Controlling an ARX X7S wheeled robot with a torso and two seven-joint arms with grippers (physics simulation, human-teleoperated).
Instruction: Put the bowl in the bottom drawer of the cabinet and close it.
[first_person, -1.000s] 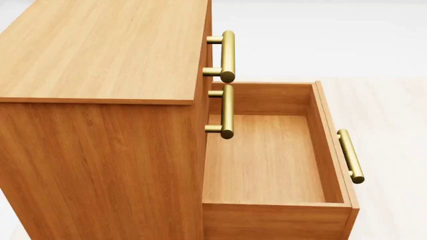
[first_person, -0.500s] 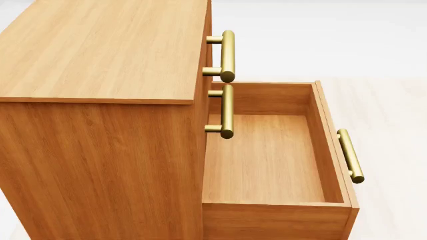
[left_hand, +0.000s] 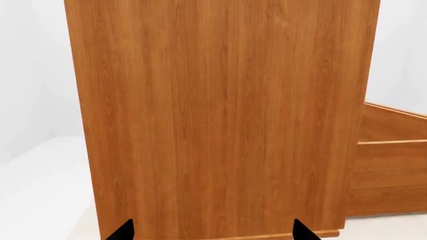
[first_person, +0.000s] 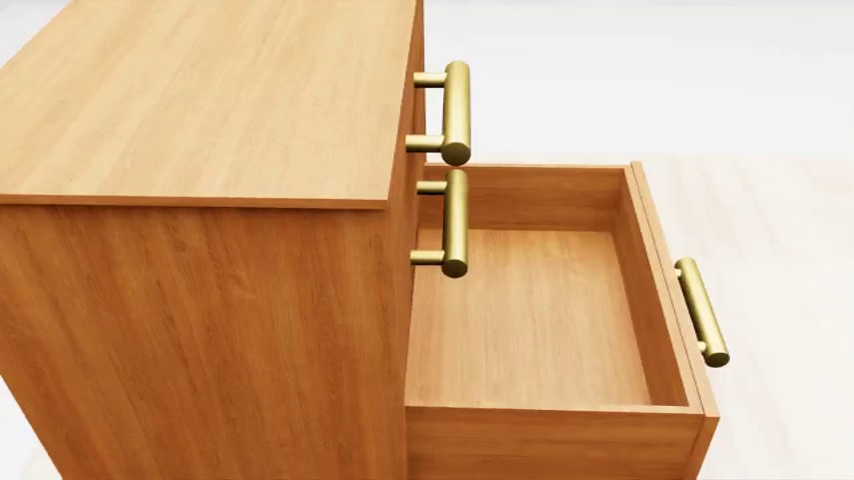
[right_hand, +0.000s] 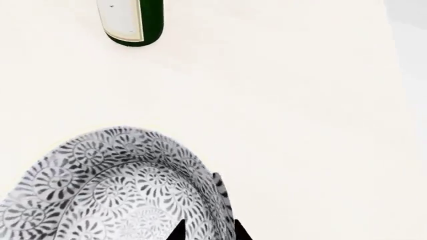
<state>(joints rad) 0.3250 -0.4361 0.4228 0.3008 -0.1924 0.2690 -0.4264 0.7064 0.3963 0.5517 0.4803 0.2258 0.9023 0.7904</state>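
In your head view, the cabinet (first_person: 200, 200) fills the left side, its flat top and wood-grain side panel turned toward you. Just right of its front edge the two upper brass handles (first_person: 455, 112) stand one above the other, and their drawers look shut. Right of those, the bottom drawer (first_person: 534, 320) is pulled well out, its floor bare, with its own brass bar handle (first_person: 701, 312) on the outer face at the far right. Neither arm shows in this view. Your left wrist camera faces the cabinet's side panel (left_hand: 220, 115) close up, with part of the open drawer's side (left_hand: 390, 165) visible past one edge; your left gripper (left_hand: 212, 231) shows only two dark fingertips (left_hand: 123, 231) set wide apart, nothing between them, so it stands open. Your right wrist camera shows the bowl (right_hand: 110, 185) over a pale surface, its speckled leaf pattern clear inside. Your right gripper (right_hand: 205, 231) has its dark fingertips (right_hand: 176, 233) drawn close together on either side of the bowl's rim, pinching it. A small white and dark green object (right_hand: 130, 22) lies on the pale surface well apart from the bowl; you cannot tell what it is.
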